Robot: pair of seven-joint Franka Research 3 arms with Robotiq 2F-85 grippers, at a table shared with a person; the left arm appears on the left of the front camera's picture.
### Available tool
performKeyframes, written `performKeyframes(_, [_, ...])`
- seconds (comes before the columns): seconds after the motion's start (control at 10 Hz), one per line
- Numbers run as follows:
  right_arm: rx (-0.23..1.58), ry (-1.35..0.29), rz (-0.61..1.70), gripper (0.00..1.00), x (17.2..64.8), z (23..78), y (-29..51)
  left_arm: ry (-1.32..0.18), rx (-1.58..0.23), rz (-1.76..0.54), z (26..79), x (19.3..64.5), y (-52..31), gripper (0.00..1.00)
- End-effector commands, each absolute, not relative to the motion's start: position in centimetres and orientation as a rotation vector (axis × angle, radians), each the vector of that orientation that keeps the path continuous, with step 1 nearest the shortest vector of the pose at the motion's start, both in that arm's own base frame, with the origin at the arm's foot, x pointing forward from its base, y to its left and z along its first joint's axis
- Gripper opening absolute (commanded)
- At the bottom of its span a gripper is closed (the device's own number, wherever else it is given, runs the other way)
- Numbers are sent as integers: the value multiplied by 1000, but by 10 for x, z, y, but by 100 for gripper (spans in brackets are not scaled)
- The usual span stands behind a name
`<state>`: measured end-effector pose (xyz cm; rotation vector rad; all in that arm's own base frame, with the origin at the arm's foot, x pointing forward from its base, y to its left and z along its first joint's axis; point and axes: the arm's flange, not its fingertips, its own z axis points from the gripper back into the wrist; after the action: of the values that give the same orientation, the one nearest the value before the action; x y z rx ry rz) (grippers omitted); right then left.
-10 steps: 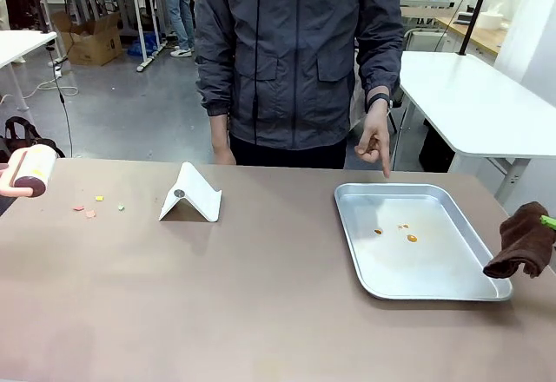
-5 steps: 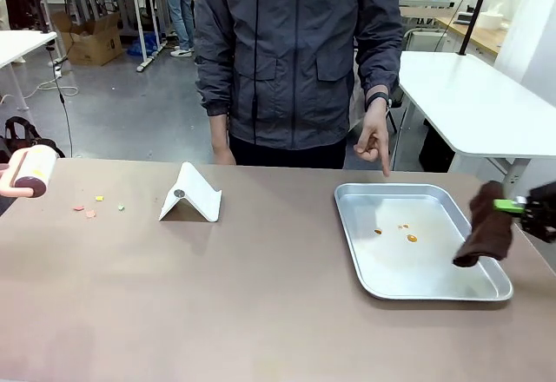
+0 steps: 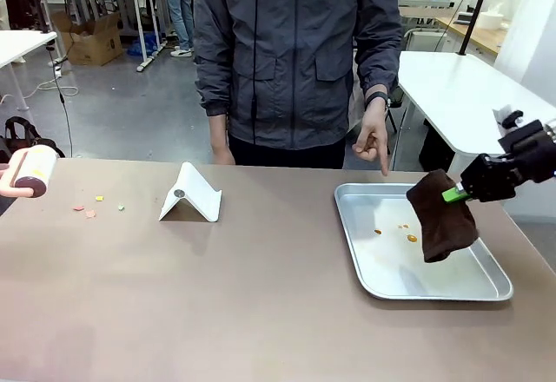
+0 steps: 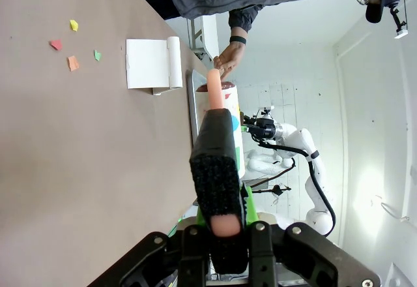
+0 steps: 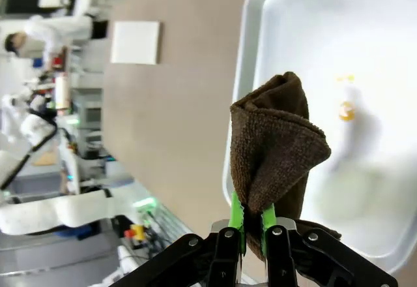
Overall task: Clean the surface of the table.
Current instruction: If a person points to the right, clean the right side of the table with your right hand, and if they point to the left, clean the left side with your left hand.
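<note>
Our right claw (image 3: 455, 194) clamps the brown cloth (image 3: 441, 222) over the stains (image 3: 412, 238) in the tray (image 3: 350, 230) that the person's hand (image 3: 373, 143) indicates, while our left claw (image 4: 220, 224) is closed on a roller (image 3: 33, 172).

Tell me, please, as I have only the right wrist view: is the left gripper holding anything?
Observer: Yes. The left gripper is shut on the pink handle of a lint roller, by the left end of the table.
Operator: Thank you. Is there anything on the table for it to pick up?
Observer: Small coloured scraps lie near the roller, left of a white folded stand.
Operator: And what is the person doing?
Observer: Standing at the far side, with one hand pointing a finger down at the far rim of the tray.
</note>
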<state>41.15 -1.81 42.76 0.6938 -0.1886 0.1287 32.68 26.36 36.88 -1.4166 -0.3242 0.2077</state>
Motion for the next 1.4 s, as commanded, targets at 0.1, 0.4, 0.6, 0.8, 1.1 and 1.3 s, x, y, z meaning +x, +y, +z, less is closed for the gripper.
performKeyframes(0.1, [403,-156,171,12,440,441,-11,-332,-1417,204,372,323,260,0])
performKeyframes(0.4, [283,-134,135,12,474,425,10,-332,-1417,204,372,323,260,0])
performKeyframes(0.6, [233,-138,83,12,495,406,22,-332,-1417,204,372,323,260,0])
performKeyframes(0.8, [203,-108,15,12,513,382,40,-332,-1417,204,372,323,260,0])
performKeyframes(1.1, [260,-72,-1,12,529,347,60,-332,-1417,204,372,323,260,0])
performKeyframes(1.3, [340,-51,-14,12,537,326,72,-332,-1417,204,372,323,260,0])
